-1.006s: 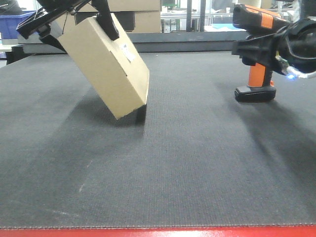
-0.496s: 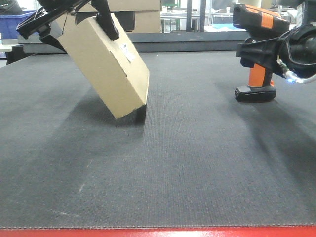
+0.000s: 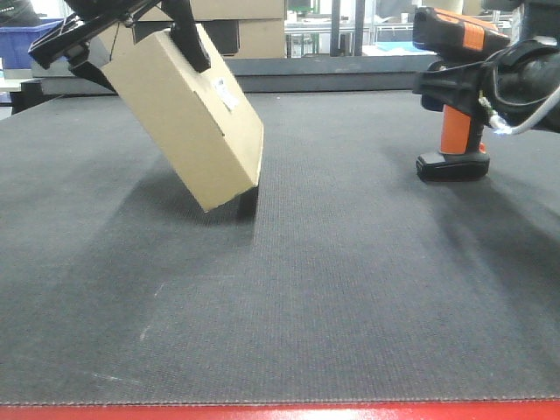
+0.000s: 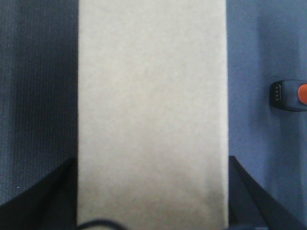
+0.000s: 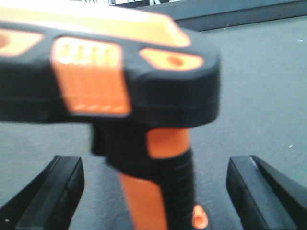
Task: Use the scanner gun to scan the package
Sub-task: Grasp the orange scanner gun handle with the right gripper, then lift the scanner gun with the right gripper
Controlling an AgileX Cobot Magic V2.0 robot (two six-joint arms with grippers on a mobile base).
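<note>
The left gripper (image 3: 149, 66) holds the package (image 3: 197, 131) tipped, one corner on the surface (image 3: 350, 289), far left. The scanner gun (image 3: 460, 133) stands far right, the right gripper (image 5: 156, 191) wide around its handle. Grabbing and scanning look left to do.

Warehouse-like workshop, stacked cardboard boxes (image 3: 262, 39), blue bin (image 3: 22, 45)

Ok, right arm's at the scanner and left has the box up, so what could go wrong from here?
1. The scanner gun stands upright on its small foot, with the right gripper open and its fingers either side of the handle, not touching. An uneven close could tip it.
2. The left gripper holds the package tilted by its upper end, lower corner down at the mat. It might pivot, turning the white label away.
</note>
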